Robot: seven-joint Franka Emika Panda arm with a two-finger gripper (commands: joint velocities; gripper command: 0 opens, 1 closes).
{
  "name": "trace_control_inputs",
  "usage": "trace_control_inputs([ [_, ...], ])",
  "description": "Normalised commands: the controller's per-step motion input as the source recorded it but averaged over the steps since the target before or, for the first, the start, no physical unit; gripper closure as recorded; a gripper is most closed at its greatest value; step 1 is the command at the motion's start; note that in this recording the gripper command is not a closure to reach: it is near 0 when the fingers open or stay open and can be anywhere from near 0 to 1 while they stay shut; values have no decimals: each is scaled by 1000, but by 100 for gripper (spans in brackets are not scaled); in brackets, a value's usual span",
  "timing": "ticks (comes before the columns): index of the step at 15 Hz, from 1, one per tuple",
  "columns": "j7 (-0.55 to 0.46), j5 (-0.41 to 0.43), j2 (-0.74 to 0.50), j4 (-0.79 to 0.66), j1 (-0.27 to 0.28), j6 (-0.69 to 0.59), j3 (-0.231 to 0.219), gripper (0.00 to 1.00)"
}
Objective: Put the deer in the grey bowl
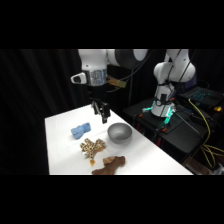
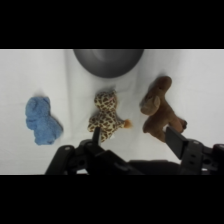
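Deer: nearest the side camera, my dark-brown plush deer (image 1: 108, 165) lies flat on the white table (image 1: 65, 157) at the front edge, limbs sprawled. From my wrist it (image 2: 159, 111) sits at about 3 o'clock of the spotted toy, head toward the bowl, legs trailing toward my right finger.

Spotted plush: tan with dark spots (image 1: 91, 148), just behind the deer at its 11 o'clock in the side view, close to it but I cannot tell whether they touch. From my wrist it (image 2: 106, 116) lies at the middle of the frame, a small orange bit at its 4 o'clock side.

Blue toy: small and soft (image 1: 80, 131), farther back, at 11 o'clock of the spotted plush and apart from it. From my wrist it (image 2: 42, 120) is out at 9 o'clock, well apart from the deer.

Grey bowl: round, dark and slightly shiny (image 1: 119, 132), upright on the table at about 1 o'clock of the deer, near it but not touching. From my wrist its rim (image 2: 108, 61) fills the 12 o'clock edge, just past the spotted plush.

Gripper: mine (image 1: 102, 112) hangs above the table behind the toys, at about 10 o'clock of the bowl, holding nothing. From my wrist my two fingers (image 2: 175, 141) stand spread apart, one by the spotted plush, the other by the deer's legs.

Background: beyond the table, my base (image 1: 163, 107) with a teal light, cables beside it.
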Motion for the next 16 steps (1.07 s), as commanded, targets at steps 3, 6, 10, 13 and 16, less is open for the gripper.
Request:
trace_control_inputs([
  [3, 492, -295, 386, 348, 186, 235, 32, 0],
  [6, 461, -289, 421, 350, 191, 201, -44, 0],
  [10, 326, -212, 470, 365, 211, 161, -106, 0],
  [13, 93, -10, 380, 293, 136, 153, -92, 0],
  [16, -70, 124, 330, 265, 55, 145, -61, 0],
])
